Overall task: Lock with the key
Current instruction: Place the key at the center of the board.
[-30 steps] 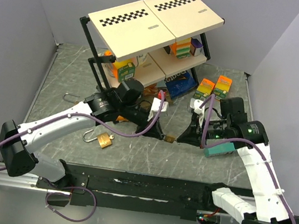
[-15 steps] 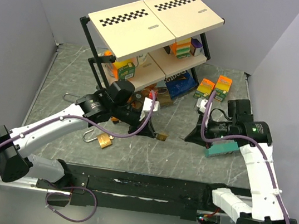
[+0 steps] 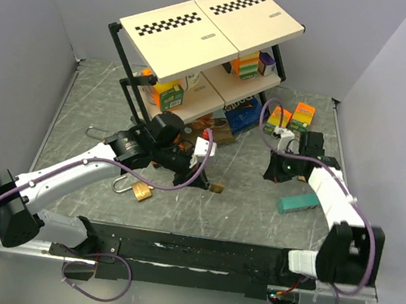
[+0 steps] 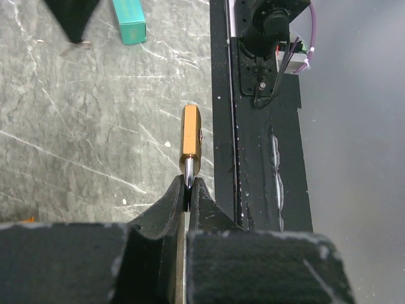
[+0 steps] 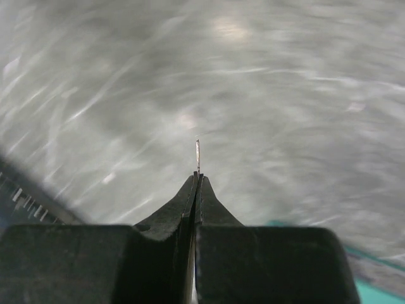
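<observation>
A small brass padlock (image 4: 190, 133) hangs well above the tabletop, and my left gripper (image 4: 188, 188) is shut on its steel shackle. From above, that padlock (image 3: 216, 188) sits mid-table at the tip of the left gripper (image 3: 206, 184). My right gripper (image 5: 197, 178) is shut on the key (image 5: 197, 154), whose thin blade sticks out edge-on past the fingertips. In the top view the right gripper (image 3: 272, 170) is well to the right of the padlock and apart from it. The right wrist view is motion-blurred.
A second, larger brass padlock (image 3: 140, 190) with its shackle open lies left of centre. A teal box (image 3: 296, 203) lies at the right. A black-framed shelf (image 3: 206, 30) with boxes stands at the back, small cartons (image 3: 291, 118) beside it. A padlock's steel shackle lies far left.
The right gripper has pulled back to the right, away from the padlock it was meeting mid-table. The left gripper with the padlock has shifted slightly left.
</observation>
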{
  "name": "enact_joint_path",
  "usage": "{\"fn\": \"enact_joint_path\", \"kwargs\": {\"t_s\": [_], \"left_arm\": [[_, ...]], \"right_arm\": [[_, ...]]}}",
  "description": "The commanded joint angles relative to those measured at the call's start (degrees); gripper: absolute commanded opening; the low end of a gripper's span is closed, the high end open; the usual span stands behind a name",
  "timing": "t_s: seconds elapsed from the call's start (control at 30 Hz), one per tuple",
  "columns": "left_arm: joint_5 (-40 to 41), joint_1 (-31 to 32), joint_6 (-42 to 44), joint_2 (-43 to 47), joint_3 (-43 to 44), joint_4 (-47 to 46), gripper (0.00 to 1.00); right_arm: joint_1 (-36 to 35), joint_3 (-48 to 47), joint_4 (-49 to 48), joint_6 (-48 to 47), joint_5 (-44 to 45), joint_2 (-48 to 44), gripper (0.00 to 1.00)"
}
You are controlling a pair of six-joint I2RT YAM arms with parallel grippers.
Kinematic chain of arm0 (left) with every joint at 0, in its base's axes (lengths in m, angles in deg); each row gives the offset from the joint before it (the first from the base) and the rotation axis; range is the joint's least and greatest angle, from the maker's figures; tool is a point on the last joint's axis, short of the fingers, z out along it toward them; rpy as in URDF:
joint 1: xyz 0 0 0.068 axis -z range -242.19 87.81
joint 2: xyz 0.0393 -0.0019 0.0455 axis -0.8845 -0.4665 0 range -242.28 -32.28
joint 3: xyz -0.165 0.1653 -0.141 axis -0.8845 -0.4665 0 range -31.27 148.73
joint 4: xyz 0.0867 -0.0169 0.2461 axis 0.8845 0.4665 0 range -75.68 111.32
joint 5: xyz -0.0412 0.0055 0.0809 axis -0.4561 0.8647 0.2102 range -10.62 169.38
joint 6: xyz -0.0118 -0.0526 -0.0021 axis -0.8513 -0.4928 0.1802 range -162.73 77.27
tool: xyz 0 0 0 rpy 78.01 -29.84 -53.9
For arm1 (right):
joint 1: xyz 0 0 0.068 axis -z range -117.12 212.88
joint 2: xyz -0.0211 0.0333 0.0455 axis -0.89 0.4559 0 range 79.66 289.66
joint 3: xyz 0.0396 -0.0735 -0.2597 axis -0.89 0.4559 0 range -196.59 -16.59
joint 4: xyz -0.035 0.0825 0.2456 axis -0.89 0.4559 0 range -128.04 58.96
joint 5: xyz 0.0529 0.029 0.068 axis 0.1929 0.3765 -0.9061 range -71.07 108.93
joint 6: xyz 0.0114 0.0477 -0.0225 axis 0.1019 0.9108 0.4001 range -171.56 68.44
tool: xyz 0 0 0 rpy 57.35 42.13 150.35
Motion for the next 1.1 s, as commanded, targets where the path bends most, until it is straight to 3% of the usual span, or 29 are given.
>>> {"fn": "enact_joint_path", "kwargs": {"t_s": [0.0,0.37,0.8,0.93,1.07], "left_arm": [[0.03,0.24,0.83,1.07,-0.33,-2.08,0.01],[0.2,0.24,0.13,1.25,-2.8,-3.93,0.01],[-0.41,0.24,1.62,-1.65,-0.95,-2.79,0.01],[-0.59,0.24,2.23,-3.06,0.01,-1.65,0.01],[-1.2,0.33,3.46,-5.07,1.86,-0.24,0.01]], "right_arm": [[5.06,-2.62,-10.39,4.77,5.83,7.89,0.0],[6.83,-9.82,-12.77,7.32,9.16,23.72,0.0],[7.62,-12.11,-12.43,10.04,10.93,29.71,0.0],[8.06,-13.78,-9.44,10.13,9.26,30.15,0.23],[8.5,-14.13,-7.85,8.21,8.38,27.08,0.59]]}}
